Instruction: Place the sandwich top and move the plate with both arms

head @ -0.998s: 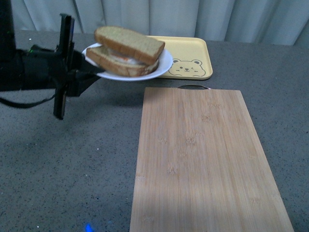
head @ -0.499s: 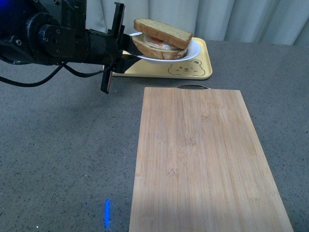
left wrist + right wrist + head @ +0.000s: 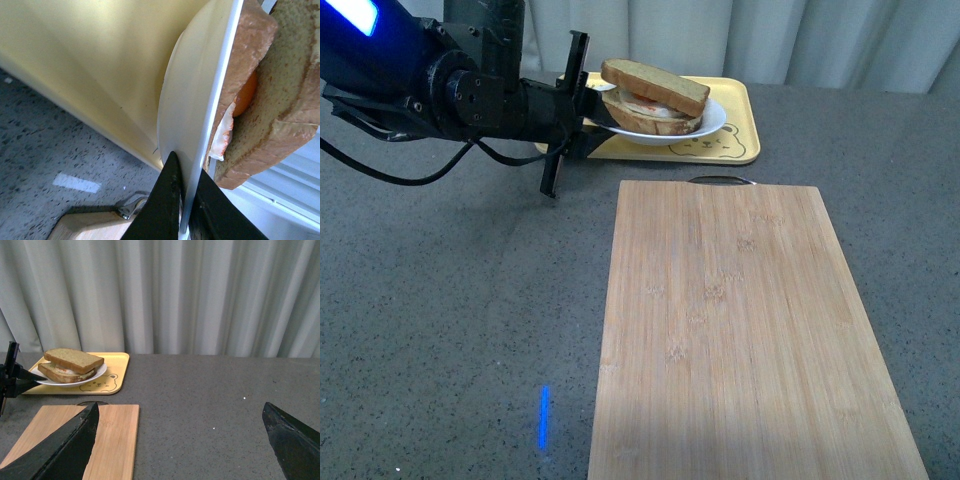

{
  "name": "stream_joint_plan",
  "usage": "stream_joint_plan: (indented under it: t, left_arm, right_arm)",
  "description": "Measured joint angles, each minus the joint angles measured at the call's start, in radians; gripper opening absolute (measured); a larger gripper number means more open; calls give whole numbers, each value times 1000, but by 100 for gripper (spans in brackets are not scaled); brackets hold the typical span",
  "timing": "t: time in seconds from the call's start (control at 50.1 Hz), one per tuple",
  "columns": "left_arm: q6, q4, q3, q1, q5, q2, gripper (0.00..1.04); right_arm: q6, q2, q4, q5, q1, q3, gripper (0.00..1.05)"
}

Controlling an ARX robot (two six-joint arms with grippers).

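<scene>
In the front view, the black left arm (image 3: pixel 450 95) held the round, glossy white plate (image 3: pixel 716 118) by its rim over the yellow bear-printed tray (image 3: pixel 738 105). The plain tan-brown sandwich top (image 3: pixel 655 85) lay on the egg-bearing slice (image 3: pixel 645 121) on the plate, beyond the bamboo cutting board (image 3: pixel 740 320) on the grey speckled counter (image 3: pixel 450 320).

In the left wrist view, the left fingers (image 3: pixel 165 205) pinched the plate's edge.

In the right wrist view, the right fingers (image 3: pixel 70 450) stood spread wide, well apart from the plate.

In the front view, the wooden board (image 3: pixel 740 330) is cut off at the bottom edge and the left arm (image 3: pixel 420 90) at the upper left. The plate (image 3: pixel 715 120) hides part of the yellow tray (image 3: pixel 740 108). The filling (image 3: pixel 655 104) is mostly hidden between the slices.
</scene>
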Motion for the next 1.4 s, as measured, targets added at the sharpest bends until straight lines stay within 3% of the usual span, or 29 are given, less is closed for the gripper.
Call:
stream_joint_plan:
  t: [0.259,0.499,0.579,0.818,0.898,0.958,0.998,1.038,1.078,1.157,1.217,1.317,1.397]
  left_arm:
    - [48,-82,51,6,-5,13,6]
    - [71,-55,4,18,7,-4,42]
    - [74,-36,-61,24,17,-45,60]
    - [164,28,-321,22,13,-279,100]
    - [231,10,-449,16,-31,-400,98]
    - [357,45,-538,2,-128,-450,96]
    - [465,197,-592,-5,-257,-450,91]
    - [708,489,-709,-11,-468,-448,80]
    - [881,676,-809,-6,-567,-462,71]
    - [1071,825,-911,13,-591,-512,60]
    - [1222,901,-1014,38,-586,-618,46]
    - [1302,919,-1145,60,-561,-745,24]
    - [1316,918,-1205,71,-549,-785,14]
  right_arm:
    - [0,0,0,0,0,0,95]
    - [0,0,0,0,0,0,95]
    - [0,0,0,0,0,0,95]
    - [0,0,0,0,0,0,95]
    - [0,0,0,0,0,0,95]
    - [0,0,0,0,0,0,95]
    - [0,0,0,0,0,0,95]
    - [0,0,0,-1,0,0,95]
    - [0,0,0,0,0,0,95]
    - [0,0,0,0,0,0,95]
    - [0,0,0,0,0,0,95]
    - [0,0,0,0,0,0,95]
    - [0,0,0,0,0,0,95]
